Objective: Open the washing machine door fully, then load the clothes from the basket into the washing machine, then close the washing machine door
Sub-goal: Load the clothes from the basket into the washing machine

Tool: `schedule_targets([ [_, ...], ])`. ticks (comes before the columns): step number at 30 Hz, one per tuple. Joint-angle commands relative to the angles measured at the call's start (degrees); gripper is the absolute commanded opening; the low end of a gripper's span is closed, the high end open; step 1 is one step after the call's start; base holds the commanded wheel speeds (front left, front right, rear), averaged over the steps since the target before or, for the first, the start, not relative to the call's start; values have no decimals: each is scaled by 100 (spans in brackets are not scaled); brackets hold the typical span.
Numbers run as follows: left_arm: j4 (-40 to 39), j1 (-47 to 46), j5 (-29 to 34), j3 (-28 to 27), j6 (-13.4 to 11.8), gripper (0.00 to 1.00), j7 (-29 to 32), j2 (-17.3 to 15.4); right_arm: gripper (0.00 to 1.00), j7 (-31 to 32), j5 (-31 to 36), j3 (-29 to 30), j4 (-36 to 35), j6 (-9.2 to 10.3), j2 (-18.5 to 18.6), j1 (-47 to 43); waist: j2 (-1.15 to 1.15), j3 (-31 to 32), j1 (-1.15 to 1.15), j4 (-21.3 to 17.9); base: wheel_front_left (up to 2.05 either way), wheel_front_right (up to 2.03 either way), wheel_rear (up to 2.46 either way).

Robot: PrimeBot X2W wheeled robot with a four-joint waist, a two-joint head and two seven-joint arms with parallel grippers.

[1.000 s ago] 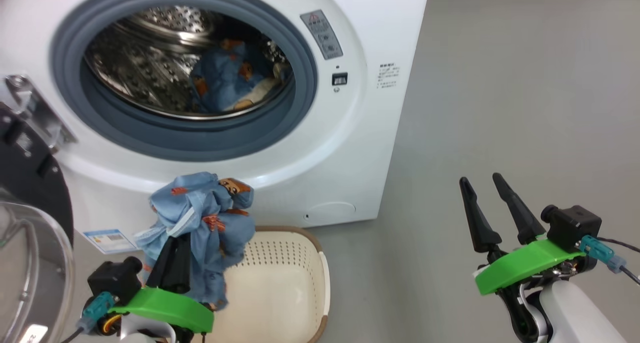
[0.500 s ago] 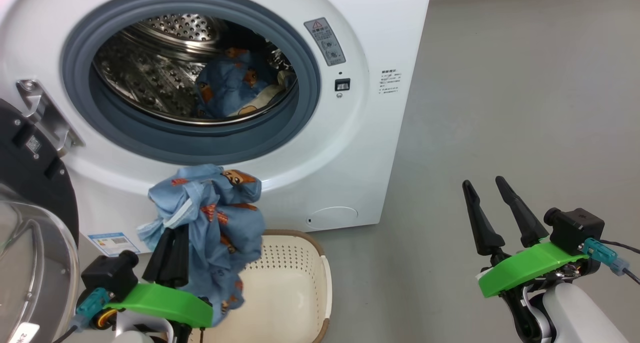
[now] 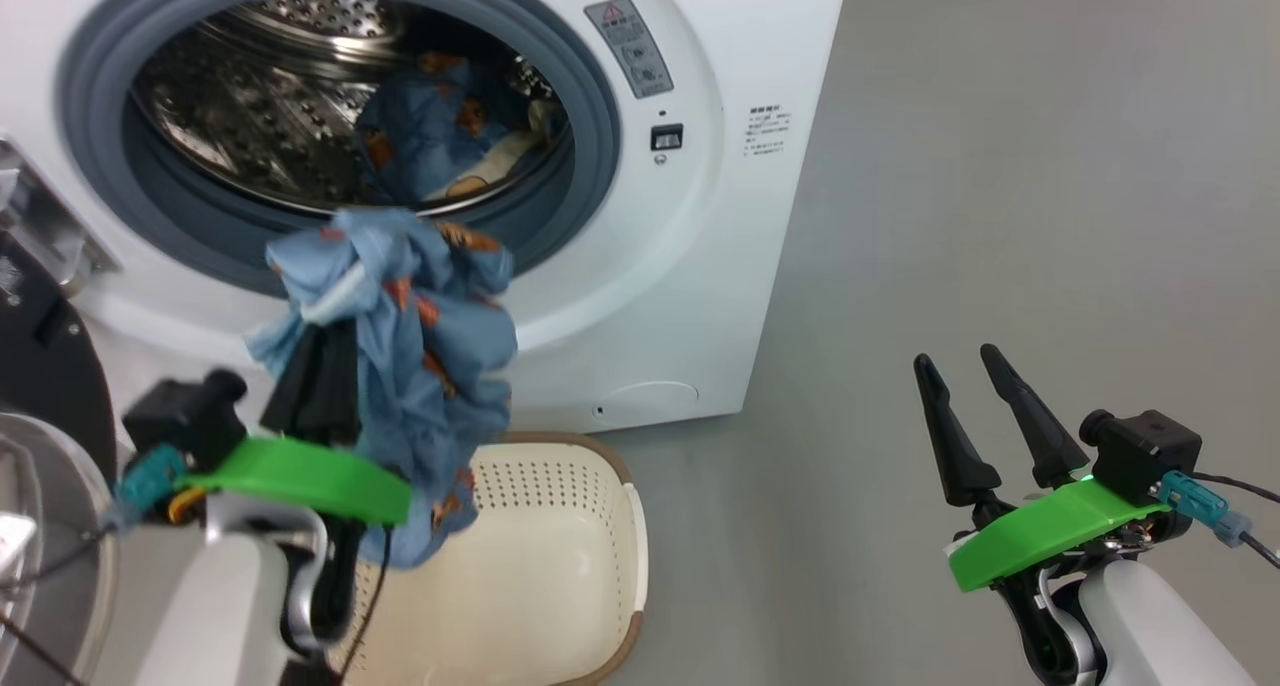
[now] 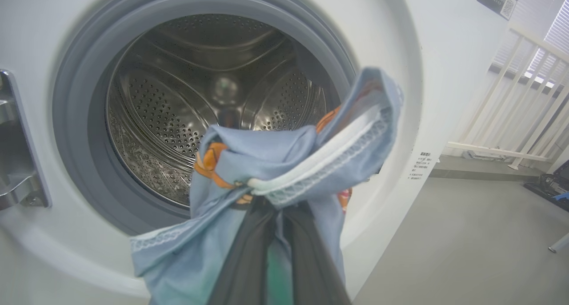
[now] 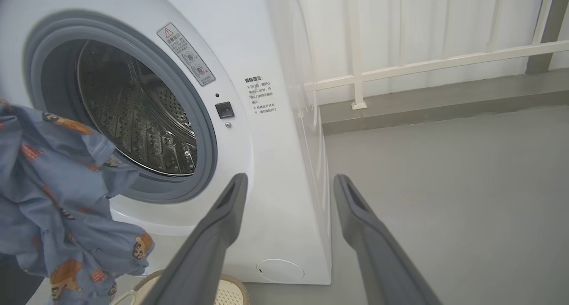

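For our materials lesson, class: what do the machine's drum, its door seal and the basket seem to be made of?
Drum: looks like polished steel; mirror-bright glints and rows of punched holes.
Door seal: probably rubber, matt grey; a thick rounded lip without shine.
Basket: likely moulded plastic, smooth cream; even perforations and a thin rim.

The left pincer (image 3: 320,341) has raised the clothes (image 3: 440,356), apparently up to the seal (image 3: 598,116).
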State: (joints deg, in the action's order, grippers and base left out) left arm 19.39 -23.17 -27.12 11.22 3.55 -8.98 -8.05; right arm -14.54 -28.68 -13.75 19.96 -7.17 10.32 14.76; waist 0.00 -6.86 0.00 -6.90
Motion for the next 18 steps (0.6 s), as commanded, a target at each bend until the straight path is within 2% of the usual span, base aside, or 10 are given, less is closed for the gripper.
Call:
schedule_targets([
  [1, -13, -461, -67, -230, -1, 0, -7, -185, 100, -46, 29, -114, -162, -32, 28, 209, 0, -237, 0, -139, 0, 0, 0],
  [6, 371, -1079, -122, -304, 21, 0, 41, -243, 100, -46, 59, -78, -202, -32, 4, 292, 0, -578, 0, -296, 0, 0, 0],
  [13, 1549, -2240, -52, -264, 88, 0, 86, -387, 100, -46, 140, -22, -355, -32, -136, 480, 0, -1338, 0, -651, 0, 0, 0],
  [18, 2463, -3106, -22, -317, 135, 0, 40, -630, 100, -46, 188, -88, -460, -32, -309, 619, 0, -1902, 0, -950, 0, 0, 0],
])
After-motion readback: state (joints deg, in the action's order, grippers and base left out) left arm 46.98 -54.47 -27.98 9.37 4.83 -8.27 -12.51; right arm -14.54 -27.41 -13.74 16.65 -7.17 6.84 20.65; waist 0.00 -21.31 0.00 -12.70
